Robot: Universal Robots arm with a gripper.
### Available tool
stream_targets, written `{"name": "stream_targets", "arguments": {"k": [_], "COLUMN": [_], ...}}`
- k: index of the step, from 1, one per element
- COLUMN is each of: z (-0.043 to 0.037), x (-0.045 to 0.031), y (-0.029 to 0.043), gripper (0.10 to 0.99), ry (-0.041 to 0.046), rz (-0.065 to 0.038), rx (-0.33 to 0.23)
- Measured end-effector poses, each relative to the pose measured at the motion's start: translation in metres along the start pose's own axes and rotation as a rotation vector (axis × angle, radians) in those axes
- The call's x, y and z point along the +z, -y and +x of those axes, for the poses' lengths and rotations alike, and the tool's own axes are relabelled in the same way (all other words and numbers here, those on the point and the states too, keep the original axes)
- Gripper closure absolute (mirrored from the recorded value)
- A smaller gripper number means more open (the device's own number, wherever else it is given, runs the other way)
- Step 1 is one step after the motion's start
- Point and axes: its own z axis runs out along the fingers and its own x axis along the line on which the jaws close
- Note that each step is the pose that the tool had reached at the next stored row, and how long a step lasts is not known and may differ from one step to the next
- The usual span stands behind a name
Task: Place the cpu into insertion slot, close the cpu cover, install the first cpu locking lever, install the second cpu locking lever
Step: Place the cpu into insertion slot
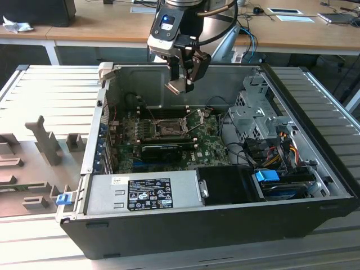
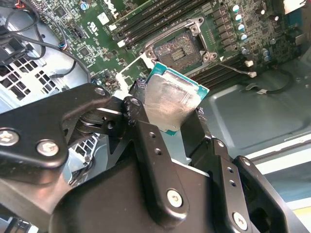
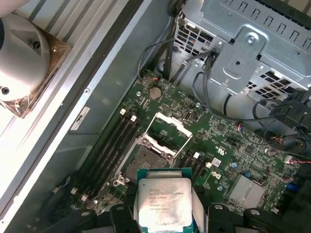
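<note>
My black gripper (image 1: pixel 180 84) hangs above the open computer case, shut on the cpu (image 1: pixel 175 86). In both wrist views the cpu (image 2: pixel 171 99) (image 3: pixel 164 201) shows as a pale silvery square with a teal edge, pinched between the two black fingers (image 2: pixel 146 133). The insertion slot (image 3: pixel 145 162) (image 2: pixel 181 48) lies on the green motherboard below the chip, its dark centre bare. In the exterior view the insertion slot (image 1: pixel 167 130) sits well below the gripper. The cpu cover (image 3: pixel 166 130), a silvery frame, stands swung up at the socket's right side.
A long black expansion card (image 1: pixel 169 151) lies just in front of the socket. A grey power supply (image 1: pixel 143 194) fills the case front. A metal drive cage (image 1: pixel 256 109) with cable bundles (image 1: pixel 275 149) stands on the exterior view's right. Memory slots (image 3: pixel 114 141) flank the socket.
</note>
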Motion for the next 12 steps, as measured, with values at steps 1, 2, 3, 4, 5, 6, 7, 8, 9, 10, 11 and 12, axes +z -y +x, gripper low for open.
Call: {"name": "stream_targets", "arguments": {"k": [1, 2, 3, 4, 5, 6, 7, 8, 9, 10, 11, 12], "z": [0.0, 0.0, 0.0, 0.0, 0.0, 0.0, 0.0, 0.0, 0.0, 0.0, 0.0, 0.0], "x": [0.0001, 0.0002, 0.0003, 0.0003, 0.0003, 0.0003, 0.0004, 0.0004, 0.0004, 0.0005, 0.0005, 0.0006], "y": [0.0, 0.0, 0.0, 0.0, 0.0, 0.0, 0.0, 0.0, 0.0, 0.0, 0.0, 0.0], "gripper": [0.553, 0.553, 0.553, 0.553, 0.553, 0.553, 0.553, 0.553, 0.553, 0.553, 0.553, 0.553], "ry": [0.0011, 0.002, 0.0025, 0.0029, 0.0032, 0.0037, 0.0042, 0.0049, 0.0054, 0.0058, 0.0061, 0.0069], "rz": [0.0, 0.0, -0.001, -0.001, -0.001, -0.001, -0.001, -0.001, -0.001, -0.001, -0.001, -0.001], "rx": [0.012, 0.023, 0.029, 0.033, 0.036, 0.042, 0.048, 0.056, 0.061, 0.066, 0.069, 0.079]}}
